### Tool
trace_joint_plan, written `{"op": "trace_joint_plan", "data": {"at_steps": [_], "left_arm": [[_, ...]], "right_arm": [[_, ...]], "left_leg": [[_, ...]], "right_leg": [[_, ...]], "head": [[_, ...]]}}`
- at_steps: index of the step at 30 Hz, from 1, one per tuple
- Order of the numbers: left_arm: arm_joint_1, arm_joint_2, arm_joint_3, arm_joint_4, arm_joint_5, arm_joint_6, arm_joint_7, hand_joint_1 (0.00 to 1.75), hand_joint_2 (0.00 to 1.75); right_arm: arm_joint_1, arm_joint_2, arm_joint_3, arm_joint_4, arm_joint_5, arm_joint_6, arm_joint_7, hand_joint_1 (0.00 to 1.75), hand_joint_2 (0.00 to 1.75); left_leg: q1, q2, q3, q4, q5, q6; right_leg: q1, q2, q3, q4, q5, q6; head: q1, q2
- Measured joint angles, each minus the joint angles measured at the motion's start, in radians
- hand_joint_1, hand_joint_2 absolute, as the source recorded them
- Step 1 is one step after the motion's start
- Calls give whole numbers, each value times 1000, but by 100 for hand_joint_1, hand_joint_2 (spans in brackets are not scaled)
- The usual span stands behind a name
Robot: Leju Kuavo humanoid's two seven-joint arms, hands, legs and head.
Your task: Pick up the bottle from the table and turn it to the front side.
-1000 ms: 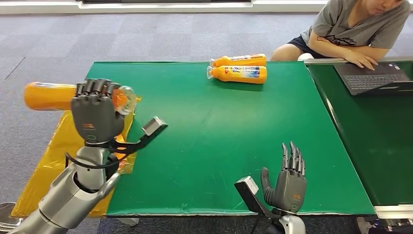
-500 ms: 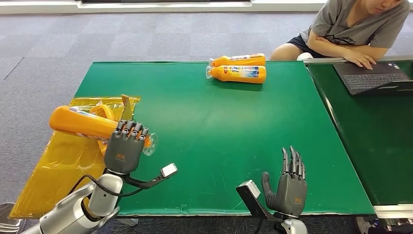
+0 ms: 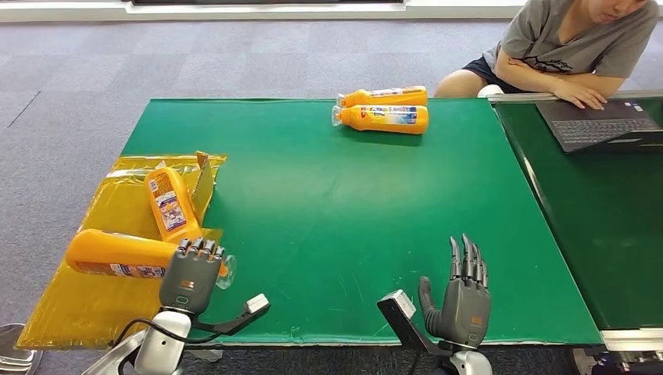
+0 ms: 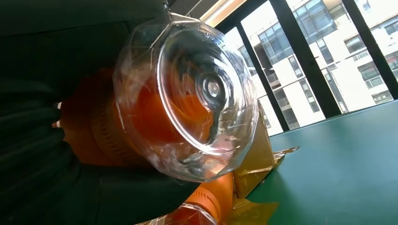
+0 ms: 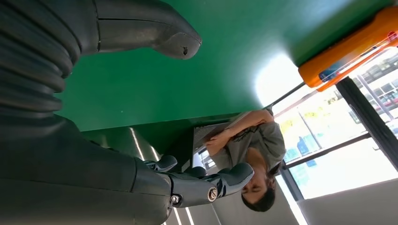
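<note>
Fingers of the left hand (image 3: 190,279) wrap one smooth orange plastic bottle (image 3: 117,255) with a clear faceted cap. Right hand (image 3: 463,298) holds nothing, fingers straight and apart. Three more bottles lie around: one on crinkly yellow film (image 3: 94,301), two far across the green table (image 3: 344,211).

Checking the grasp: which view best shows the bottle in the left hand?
The head view: the held orange bottle lies sideways in the left hand over the yellow sheet. The left wrist view shows its clear end close up.

The bottles (image 3: 117,255) were orange with clear caps, one on yellow wrap (image 3: 94,305); the table (image 3: 352,219) was green.
</note>
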Motion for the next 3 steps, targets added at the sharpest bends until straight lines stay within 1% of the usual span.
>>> {"op": "trace_joint_plan", "data": {"at_steps": [3], "left_arm": [[10,-3,13,-1,0,-3,8,175,175]], "right_arm": [[0,0,0,0,3,0,2,0,175]], "left_leg": [[0,0,0,0,0,0]], "right_leg": [[0,0,0,0,0,0]], "head": [[0,0]]}}
